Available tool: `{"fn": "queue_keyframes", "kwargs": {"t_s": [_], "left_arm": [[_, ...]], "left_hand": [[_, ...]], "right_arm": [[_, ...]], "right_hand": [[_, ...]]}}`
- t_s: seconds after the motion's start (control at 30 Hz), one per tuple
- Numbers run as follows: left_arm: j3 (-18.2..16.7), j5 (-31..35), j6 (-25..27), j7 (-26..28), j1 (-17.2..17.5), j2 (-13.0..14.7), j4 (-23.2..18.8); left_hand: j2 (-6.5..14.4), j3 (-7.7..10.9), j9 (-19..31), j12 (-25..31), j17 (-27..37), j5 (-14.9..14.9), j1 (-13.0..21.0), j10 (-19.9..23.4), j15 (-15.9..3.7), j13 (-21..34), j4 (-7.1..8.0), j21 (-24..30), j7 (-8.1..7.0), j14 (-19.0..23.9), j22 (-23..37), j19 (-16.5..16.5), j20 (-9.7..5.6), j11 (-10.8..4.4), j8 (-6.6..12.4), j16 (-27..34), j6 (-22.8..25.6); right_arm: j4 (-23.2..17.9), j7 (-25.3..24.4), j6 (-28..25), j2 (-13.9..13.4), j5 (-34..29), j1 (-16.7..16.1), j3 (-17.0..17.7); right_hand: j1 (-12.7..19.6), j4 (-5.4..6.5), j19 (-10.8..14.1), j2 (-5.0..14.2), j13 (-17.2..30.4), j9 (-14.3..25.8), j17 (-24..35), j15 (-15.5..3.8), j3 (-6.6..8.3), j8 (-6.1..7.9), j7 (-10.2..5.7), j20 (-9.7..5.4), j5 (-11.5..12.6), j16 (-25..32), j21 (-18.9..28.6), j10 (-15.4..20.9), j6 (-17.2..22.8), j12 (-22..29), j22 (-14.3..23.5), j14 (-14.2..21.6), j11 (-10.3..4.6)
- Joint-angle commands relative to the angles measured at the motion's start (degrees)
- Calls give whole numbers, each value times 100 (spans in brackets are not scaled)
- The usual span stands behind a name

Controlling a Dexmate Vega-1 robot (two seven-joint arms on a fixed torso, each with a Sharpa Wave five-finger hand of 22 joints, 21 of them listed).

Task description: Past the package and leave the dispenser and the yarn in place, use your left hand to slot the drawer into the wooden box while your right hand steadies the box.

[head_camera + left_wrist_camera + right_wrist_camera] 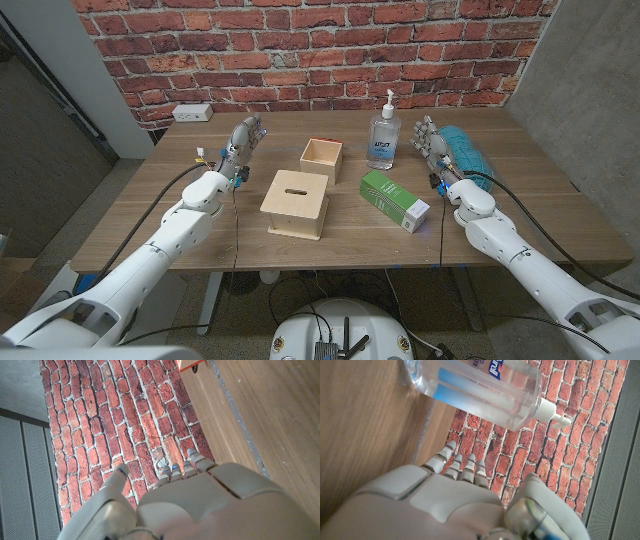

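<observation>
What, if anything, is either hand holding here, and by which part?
Nothing is held. The left hand and right hand are raised with fingers apart, away from the drawer and wooden box.

Near the right hand [432, 138]: a clear glossy plastic dispenser [383, 138]; toward the left hand [243, 137]: a matt pale wooden box [296, 203] and drawer [321, 160].

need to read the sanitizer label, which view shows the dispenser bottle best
The right wrist view: the dispenser is close and large, its clear body, blue label and white pump sharp, though cropped at the picture's edge. The head view shows the whole dispenser upright but small. The left wrist view offers brick wall and table instead.
</observation>
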Motion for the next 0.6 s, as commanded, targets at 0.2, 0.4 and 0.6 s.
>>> {"fn": "queue_keyframes", "kwargs": {"t_s": [0.2,0.4,0.6], "left_arm": [[27,258,363,-80,-88,515,-478],[18,304,523,-169,-130,697,-609],[91,517,781,-282,-315,942,-746]], "left_hand": [[169,83,34,41,14,-13,174,130,-62,16,-238,38,-55,125,13,119,-172,-57,72,23,174],[167,144,35,39,14,-21,289,173,-66,17,-388,35,-87,166,10,149,-185,-61,81,17,242],[128,270,39,32,16,-3,570,251,-130,18,-741,26,-148,240,7,198,-224,-136,103,11,357]], "right_arm": [[-232,-198,-44,-31,-62,-158,13],[-210,-201,-31,12,-62,-152,-6],[-171,-201,-2,53,-72,-123,-20]], "right_hand": [[-44,4,7,89,5,17,-25,-193,58,46,37,-170,41,39,30,37,61,52,20,47,7],[-48,0,13,91,4,17,-42,-195,68,51,41,-172,45,43,35,46,74,54,20,56,5],[-52,-5,14,92,3,17,-60,-182,78,56,46,-165,48,48,37,54,89,56,20,70,13]]}}
